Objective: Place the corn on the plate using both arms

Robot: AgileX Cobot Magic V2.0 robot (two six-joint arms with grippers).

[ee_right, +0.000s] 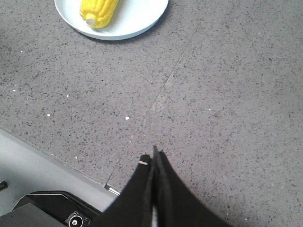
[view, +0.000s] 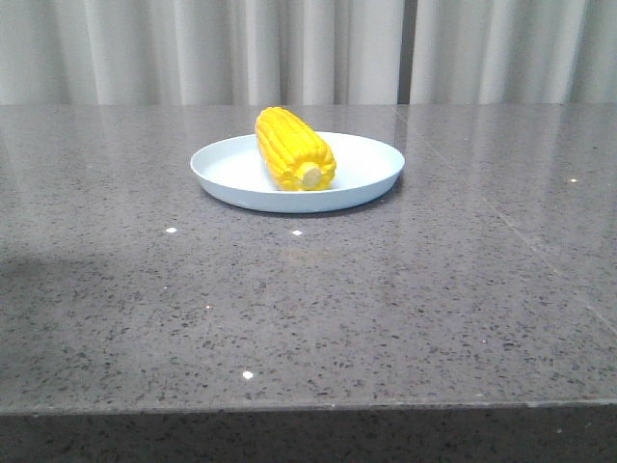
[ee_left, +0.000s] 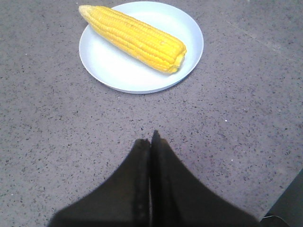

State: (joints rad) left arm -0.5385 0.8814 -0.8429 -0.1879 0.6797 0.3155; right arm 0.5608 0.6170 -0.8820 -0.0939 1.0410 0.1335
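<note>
I see corn cob (ee_left: 135, 38) lying on plate (ee_left: 111, 68), long axis diagonal, ahead of left pincer (ee_left: 151, 137); right pincer (ee_right: 154, 153) farther. Both closed, empty.

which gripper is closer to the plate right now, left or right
Left, judging by the wrist views. The left gripper is shut over bare table just short of the plate holding the corn. The right gripper is shut farther back, near the table's edge.
</note>
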